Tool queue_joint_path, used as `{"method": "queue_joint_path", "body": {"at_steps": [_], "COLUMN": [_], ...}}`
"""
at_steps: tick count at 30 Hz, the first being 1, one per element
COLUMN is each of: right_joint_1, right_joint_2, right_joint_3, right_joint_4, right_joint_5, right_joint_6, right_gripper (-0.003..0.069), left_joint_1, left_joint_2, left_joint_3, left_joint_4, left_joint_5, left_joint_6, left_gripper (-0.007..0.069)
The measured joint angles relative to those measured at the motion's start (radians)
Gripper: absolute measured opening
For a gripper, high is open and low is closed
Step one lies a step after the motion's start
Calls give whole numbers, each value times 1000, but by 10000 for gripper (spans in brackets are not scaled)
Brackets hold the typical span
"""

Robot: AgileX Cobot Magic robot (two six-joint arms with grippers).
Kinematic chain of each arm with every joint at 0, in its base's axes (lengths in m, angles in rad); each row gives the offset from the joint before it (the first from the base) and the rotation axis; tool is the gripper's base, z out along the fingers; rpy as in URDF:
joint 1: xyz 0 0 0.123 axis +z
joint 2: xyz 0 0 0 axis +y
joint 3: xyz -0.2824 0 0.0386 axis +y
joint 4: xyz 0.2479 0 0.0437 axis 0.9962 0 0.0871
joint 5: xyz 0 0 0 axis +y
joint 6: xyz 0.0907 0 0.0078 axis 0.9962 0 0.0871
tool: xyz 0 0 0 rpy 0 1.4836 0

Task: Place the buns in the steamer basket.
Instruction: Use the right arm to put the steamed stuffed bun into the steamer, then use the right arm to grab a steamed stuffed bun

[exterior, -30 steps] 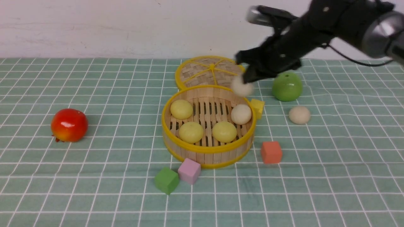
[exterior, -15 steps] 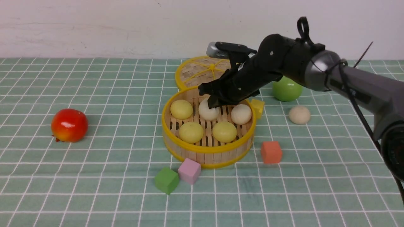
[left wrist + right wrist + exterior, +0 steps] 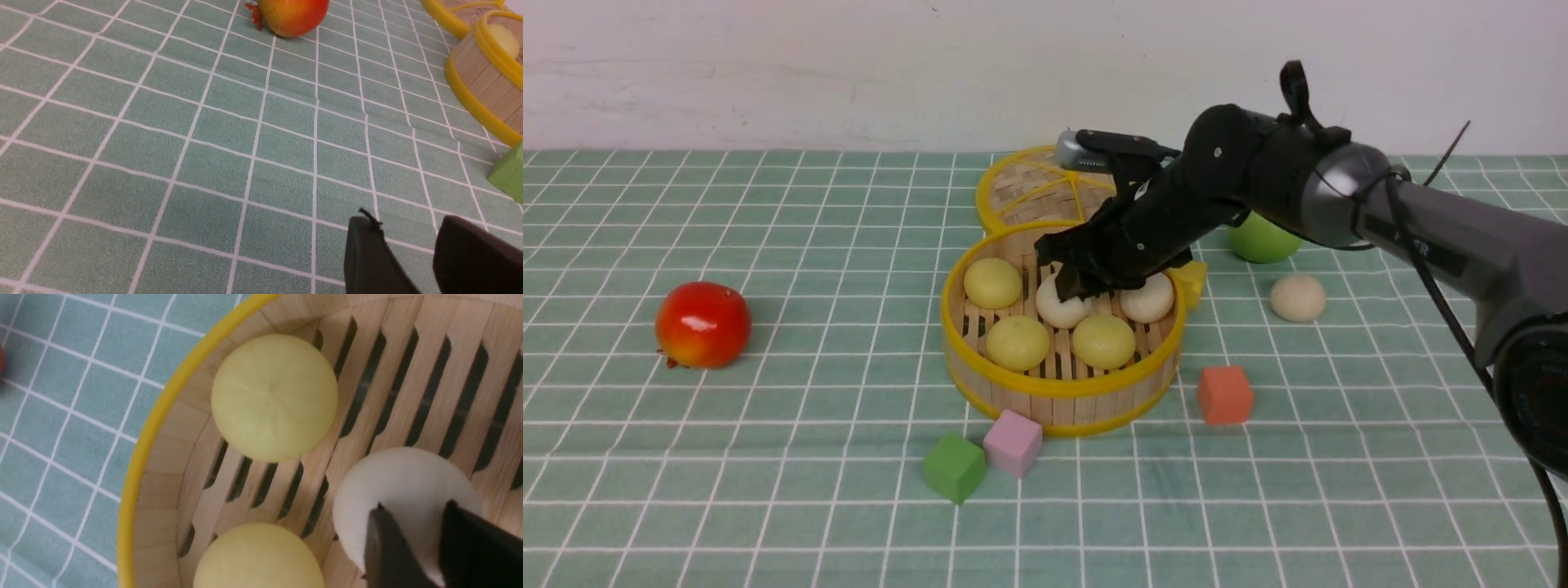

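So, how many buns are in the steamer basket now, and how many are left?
Four buns already lie free in the steamer basket: three pale yellow and one cream. The right end effector has just let go of a fifth, a cream bun, low inside the basket. One cream bun is left on the cloth, right of the basket.

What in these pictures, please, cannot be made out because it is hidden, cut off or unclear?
- Front view: the right hand and its arm cover part of the cream bun, much of the lid and most of the green apple.
- Right wrist view: whether the fingers grip the bun; the bottom edge cuts them off.
- Left wrist view: the left hand is cut off at the bottom; the steamer basket at the right edge.
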Motion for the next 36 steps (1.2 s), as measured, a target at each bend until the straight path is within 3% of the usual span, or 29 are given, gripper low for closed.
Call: {"method": "queue_joint_path", "body": {"at_steps": [6,9,16,23,36], "right_joint_1": [-53,-115,-226,-271,-288], "right_joint_2": [-108,-153,-128,-68,-7], "right_joint_3": [0,-3,-6,-6,-6], "right_joint_4": [-69,-190,-372,-398,-407], "right_joint_5": [51,101,208,207,117], "right_joint_6": [-29,-11,132,151,162], "right_gripper": [393,414,381,289,274], "left_joint_1": [0,0,0,0,0], "left_joint_2": [0,0,0,0,0], "left_joint_3": [0,0,0,0,0], "left_joint_4": [0,0,0,0,0], "left_joint_5": [0,0,0,0,0], "left_joint_6": [0,0,0,0,0], "left_gripper": [238,238,238,238,238]}}
